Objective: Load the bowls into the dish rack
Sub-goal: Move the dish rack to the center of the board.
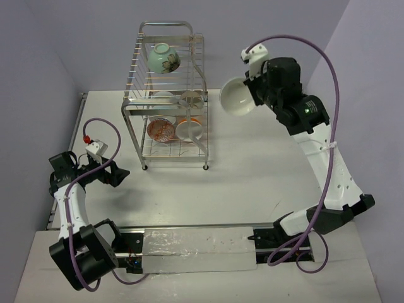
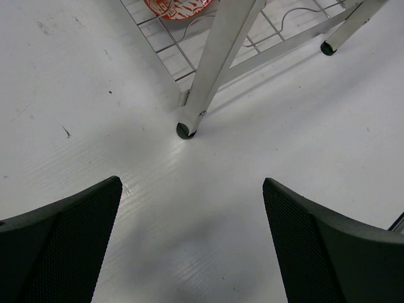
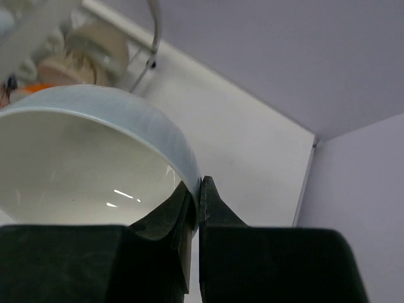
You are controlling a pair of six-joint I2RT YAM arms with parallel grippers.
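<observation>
The tall two-tier wire dish rack (image 1: 134, 79) is bright silver metal, its leg smooth and satin. The round white ceramic bowl (image 3: 82, 158) is glossy, with small highlights inside. The flat white table (image 2: 76, 95) looks matt, faintly ribbed and scuffed. The left gripper (image 2: 192, 186) has black fingers (image 2: 63, 246) with finely dimpled matt faces.

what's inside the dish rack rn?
Dish rack, upper tier: one mint green bowl. Lower tier: an orange patterned bowl, with white bowls beside and behind it. Their exact count can't be told, since frame and wires cover them.
</observation>
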